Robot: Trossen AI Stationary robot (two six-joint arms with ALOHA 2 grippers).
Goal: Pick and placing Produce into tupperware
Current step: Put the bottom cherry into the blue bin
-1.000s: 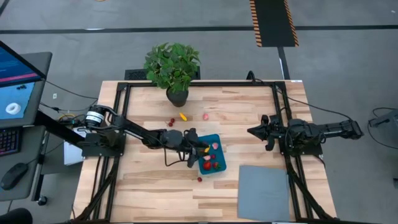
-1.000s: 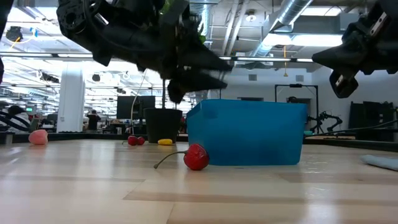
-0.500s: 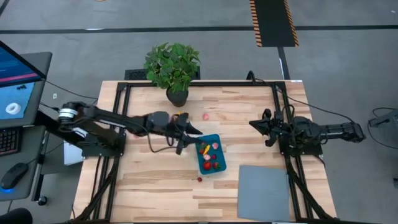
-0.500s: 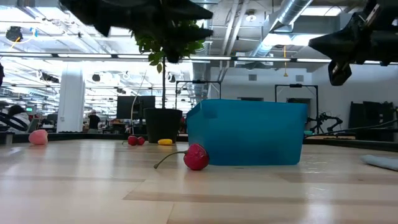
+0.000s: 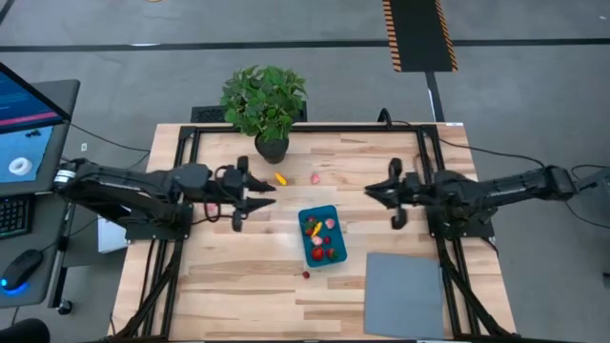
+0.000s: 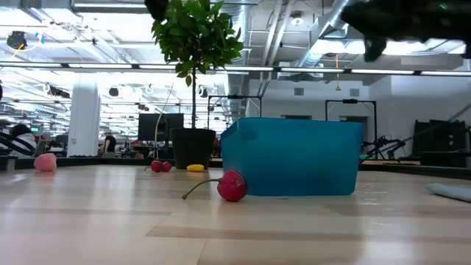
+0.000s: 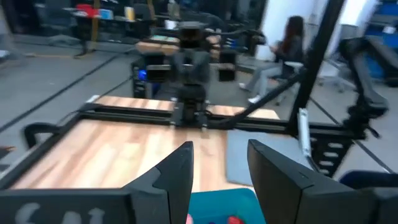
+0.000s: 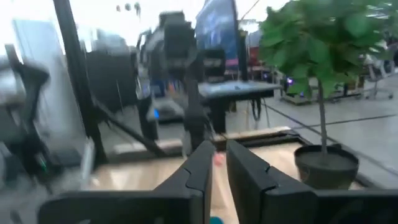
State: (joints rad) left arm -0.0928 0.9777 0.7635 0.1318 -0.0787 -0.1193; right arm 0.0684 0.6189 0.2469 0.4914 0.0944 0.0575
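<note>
Both arms have shifted: the left gripper point(image 5: 270, 193) has pulled back from the tub point(image 5: 321, 236) toward frame left, jaws spread and empty, while the right gripper point(image 5: 375, 191) has reached inward, jaws slightly parted. Produce point(image 5: 320, 240) lies in the tub at the worktop point(image 5: 381, 157) centre, with strays point(image 5: 315, 178) nearby.

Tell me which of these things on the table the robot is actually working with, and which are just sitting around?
Part of the job:
- blue tub, some pieces already inside
- loose produce: cherry, yellow piece, pink piece

Just lying about:
- potted plant
- grey mat
</note>
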